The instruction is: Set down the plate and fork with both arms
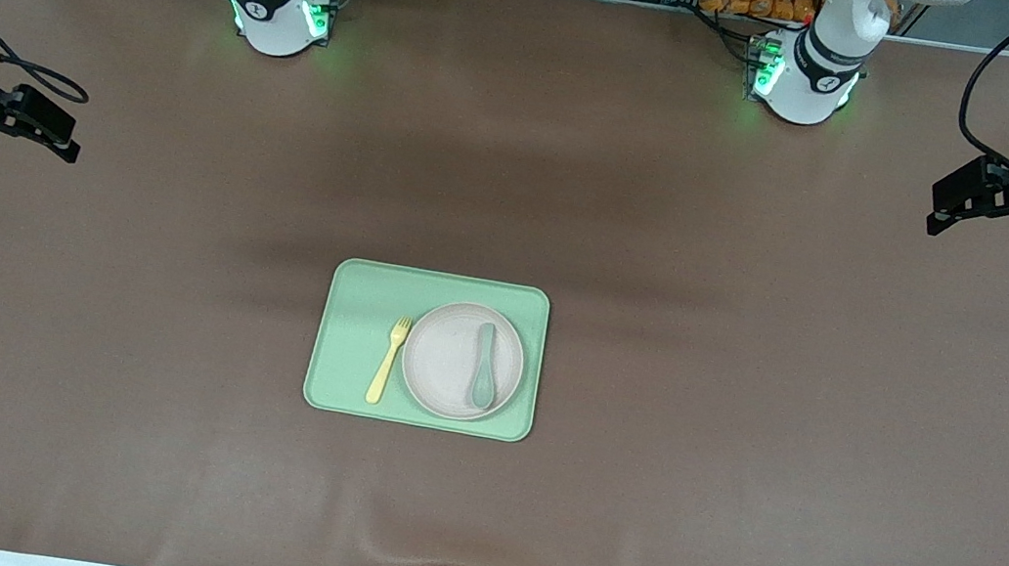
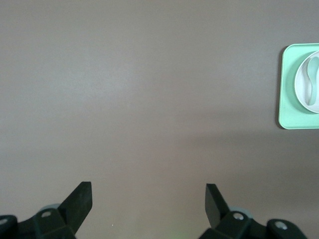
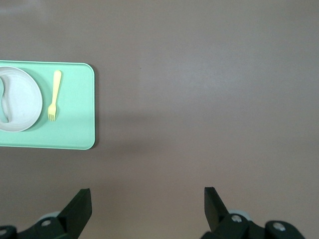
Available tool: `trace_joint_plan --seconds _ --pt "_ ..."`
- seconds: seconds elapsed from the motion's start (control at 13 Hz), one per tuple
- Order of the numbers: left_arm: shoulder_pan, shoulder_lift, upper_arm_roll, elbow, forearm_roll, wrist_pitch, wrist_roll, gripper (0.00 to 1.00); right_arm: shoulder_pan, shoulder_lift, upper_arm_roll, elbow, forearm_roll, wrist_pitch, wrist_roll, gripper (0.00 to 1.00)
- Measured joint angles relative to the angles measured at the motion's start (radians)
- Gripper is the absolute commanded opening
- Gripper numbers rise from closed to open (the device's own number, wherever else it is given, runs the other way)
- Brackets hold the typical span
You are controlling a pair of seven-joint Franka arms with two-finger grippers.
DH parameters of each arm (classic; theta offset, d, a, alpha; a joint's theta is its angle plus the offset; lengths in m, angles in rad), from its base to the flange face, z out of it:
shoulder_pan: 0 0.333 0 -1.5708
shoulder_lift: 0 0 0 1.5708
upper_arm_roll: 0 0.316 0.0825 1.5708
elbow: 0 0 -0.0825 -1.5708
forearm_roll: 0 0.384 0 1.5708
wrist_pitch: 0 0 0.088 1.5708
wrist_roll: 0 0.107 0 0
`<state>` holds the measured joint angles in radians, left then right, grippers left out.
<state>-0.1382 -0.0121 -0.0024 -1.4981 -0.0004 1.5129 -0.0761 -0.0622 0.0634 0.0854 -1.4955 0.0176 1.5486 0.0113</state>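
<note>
Sitting on the brown table (image 1: 748, 377), the light green tray (image 1: 363, 303) serves as the landmark for everything else. On the tray, toward the left arm's end, rests the plate (image 1: 449, 359), round and pale beige-pink, with a grey-green spoon (image 1: 484, 369) lying in it. Just beside the plate, on the bare part of the tray toward the right arm's end, lies the fork (image 1: 389, 361), pale yellow, its tines pointing away from the front camera. Both arms wait well apart from the tray. At the right arm's end of the table hangs the right gripper (image 3: 147, 209), fingers spread and holding nothing. At the left arm's end of the table hangs the left gripper (image 2: 148, 208), likewise spread wide and empty.
</note>
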Motion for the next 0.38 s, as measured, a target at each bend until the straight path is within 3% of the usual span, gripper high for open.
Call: trace_joint_plan --seconds 0.38 --pt "0.001 0.000 0.002 0.008 0.000 -0.016 0.000 1.00 -0.003 0.000 -0.003 0.000 0.000 -0.020 0.000 1.00"
